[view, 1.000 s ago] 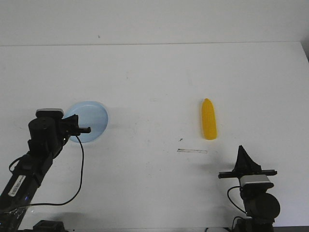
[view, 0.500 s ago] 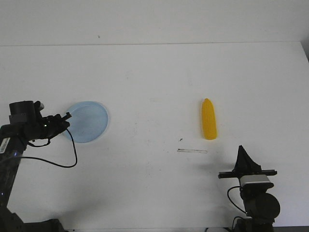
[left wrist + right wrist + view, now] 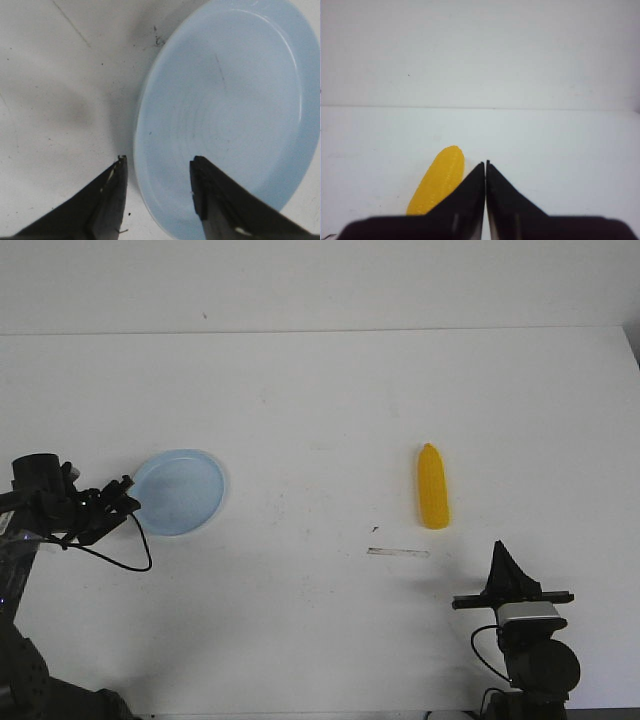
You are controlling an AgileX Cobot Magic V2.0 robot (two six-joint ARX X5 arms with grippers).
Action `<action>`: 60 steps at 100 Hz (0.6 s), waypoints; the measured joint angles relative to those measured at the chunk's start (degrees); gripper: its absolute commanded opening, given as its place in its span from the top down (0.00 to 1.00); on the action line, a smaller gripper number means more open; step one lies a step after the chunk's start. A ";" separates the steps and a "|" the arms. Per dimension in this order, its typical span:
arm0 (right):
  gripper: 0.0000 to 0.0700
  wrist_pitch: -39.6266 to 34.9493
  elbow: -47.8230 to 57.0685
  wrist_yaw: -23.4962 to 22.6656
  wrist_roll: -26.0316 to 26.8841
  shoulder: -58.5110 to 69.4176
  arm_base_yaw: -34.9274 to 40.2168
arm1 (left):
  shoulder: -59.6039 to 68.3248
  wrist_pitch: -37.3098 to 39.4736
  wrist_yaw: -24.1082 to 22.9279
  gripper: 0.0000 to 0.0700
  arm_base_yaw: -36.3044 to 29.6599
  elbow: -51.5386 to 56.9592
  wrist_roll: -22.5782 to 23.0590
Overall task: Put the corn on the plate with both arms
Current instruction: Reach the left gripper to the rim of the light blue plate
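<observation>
1. Sitting nearest the camera at the bottom right of the front view, the right gripper (image 3: 500, 558) pointed up from its wrist near the front table edge, its two fingers pressed together into one black spike with nothing between them; the right wrist view showed the same, the tips (image 3: 485, 165) meeting with only a hairline seam.
2. A thin grey mark (image 3: 398, 553) lay on the white table (image 3: 320, 400) well to the left of that gripper's fingertips.
3. The left gripper (image 3: 127, 492) reached in from the left edge at the end of the left arm (image 3: 45, 502), a black cable (image 3: 128, 558) looping below it. Its fingers stood moderately apart and held nothing.
4. In the left wrist view one finger (image 3: 111, 192) was over bare table and the other (image 3: 210, 195) was over the plate (image 3: 225, 110), so the plate's rim lay in the gap between them; I could not tell whether either finger touched it.
5. The pale blue plate (image 3: 180, 491) lay flat on the left half of the table, with nothing on it.
6. The yellow corn (image 3: 432, 486) lay on the right half of the table, well apart from the plate, lengthwise away from the camera with its narrower end farther off; it was beyond the right gripper and not touched by it (image 3: 438, 186).
</observation>
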 measured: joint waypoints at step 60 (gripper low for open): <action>0.99 0.00 0.00 0.00 0.00 0.00 0.00 | 6.08 2.01 0.20 0.68 -2.54 0.48 0.46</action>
